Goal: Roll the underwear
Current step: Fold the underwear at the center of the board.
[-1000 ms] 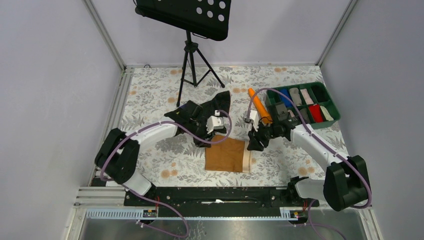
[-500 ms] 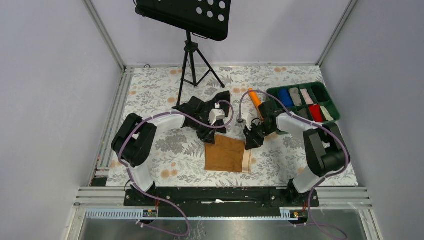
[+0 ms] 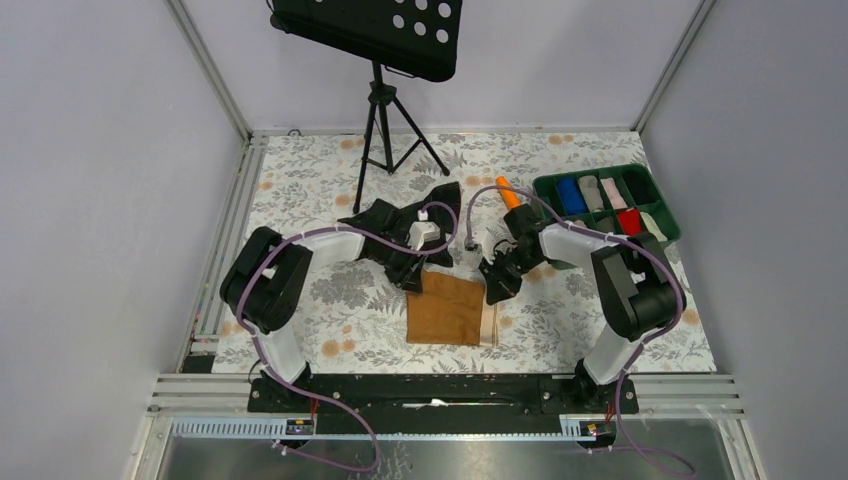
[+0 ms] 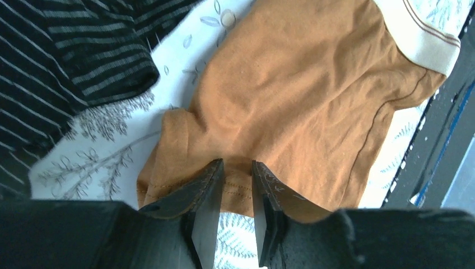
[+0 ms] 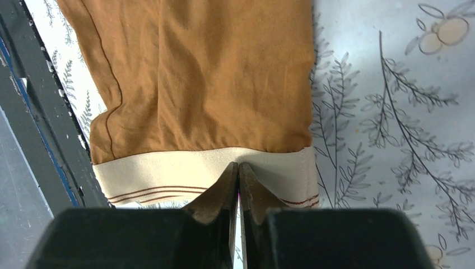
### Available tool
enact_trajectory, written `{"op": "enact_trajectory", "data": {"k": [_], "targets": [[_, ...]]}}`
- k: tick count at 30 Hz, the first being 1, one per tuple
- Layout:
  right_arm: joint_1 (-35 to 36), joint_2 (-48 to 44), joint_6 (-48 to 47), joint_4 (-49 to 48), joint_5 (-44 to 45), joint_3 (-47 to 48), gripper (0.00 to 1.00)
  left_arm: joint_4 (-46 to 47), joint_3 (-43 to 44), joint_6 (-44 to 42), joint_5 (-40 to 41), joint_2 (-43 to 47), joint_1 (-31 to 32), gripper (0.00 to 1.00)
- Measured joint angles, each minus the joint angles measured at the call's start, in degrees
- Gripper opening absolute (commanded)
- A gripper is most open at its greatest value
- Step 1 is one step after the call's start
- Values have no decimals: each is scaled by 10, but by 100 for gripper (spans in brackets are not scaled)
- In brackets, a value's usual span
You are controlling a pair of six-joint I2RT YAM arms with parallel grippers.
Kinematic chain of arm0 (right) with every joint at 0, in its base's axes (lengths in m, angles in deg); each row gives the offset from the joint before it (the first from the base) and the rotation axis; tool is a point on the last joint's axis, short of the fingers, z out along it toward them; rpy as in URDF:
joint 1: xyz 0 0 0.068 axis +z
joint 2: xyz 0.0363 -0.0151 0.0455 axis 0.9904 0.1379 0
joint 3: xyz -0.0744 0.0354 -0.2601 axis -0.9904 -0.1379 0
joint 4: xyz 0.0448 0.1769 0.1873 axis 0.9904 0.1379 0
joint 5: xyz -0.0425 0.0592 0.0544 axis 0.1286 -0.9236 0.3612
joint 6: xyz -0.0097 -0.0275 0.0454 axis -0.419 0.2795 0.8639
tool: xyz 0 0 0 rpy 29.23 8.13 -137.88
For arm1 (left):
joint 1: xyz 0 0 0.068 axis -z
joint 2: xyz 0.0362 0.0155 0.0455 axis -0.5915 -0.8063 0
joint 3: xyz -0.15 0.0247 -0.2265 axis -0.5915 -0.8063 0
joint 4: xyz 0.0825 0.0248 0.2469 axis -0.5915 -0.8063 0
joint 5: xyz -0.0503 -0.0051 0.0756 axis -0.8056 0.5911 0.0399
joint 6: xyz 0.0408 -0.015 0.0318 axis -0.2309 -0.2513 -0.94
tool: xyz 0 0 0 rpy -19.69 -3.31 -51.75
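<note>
The underwear [image 3: 445, 310], caramel brown with a pale beige waistband [image 3: 490, 322] on its right edge, lies flat on the floral cloth. My left gripper [image 3: 414, 275] is at its far left corner. In the left wrist view the underwear [image 4: 302, 95] fills the middle, and the left gripper [image 4: 237, 163] is narrowly open with its tips on the stitched hem. My right gripper [image 3: 494, 290] is at the far end of the waistband. In the right wrist view the right gripper [image 5: 239, 164] is shut, its tips touching the waistband [image 5: 168, 174].
A black striped garment [image 3: 420, 205] lies just beyond the left gripper and also shows in the left wrist view [image 4: 73, 56]. An orange cylinder [image 3: 507, 192] lies by a green compartment tray [image 3: 665, 232] of rolled garments. A tripod stand [image 3: 378, 120] is at the back.
Both grippers have come down and inward onto the underwear's far edge, the right arm folding in towards the waistband. The underwear has shifted slightly left.
</note>
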Motion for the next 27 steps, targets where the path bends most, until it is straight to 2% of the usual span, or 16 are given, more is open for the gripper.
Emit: {"op": "enact_trajectory", "data": {"k": [4,7,11,16,20,27], "targets": [[18,-2,-3,15,14,13,13,-50,-3,-26,-9,23,-6,39],[20,-13,-15,43,33,31,17,-87,-3,-64,-7,77,-11,44],[20,-53,-34,72,57,67,32,-94,17,-99,21,126,-21,48],[15,-56,-59,78,85,100,45,-100,69,-127,58,86,-38,62],[3,-3,-70,80,93,122,48,-103,98,-129,73,13,-45,61],[-1,81,-76,89,98,146,49,-125,132,-115,67,-63,-51,48]]}}
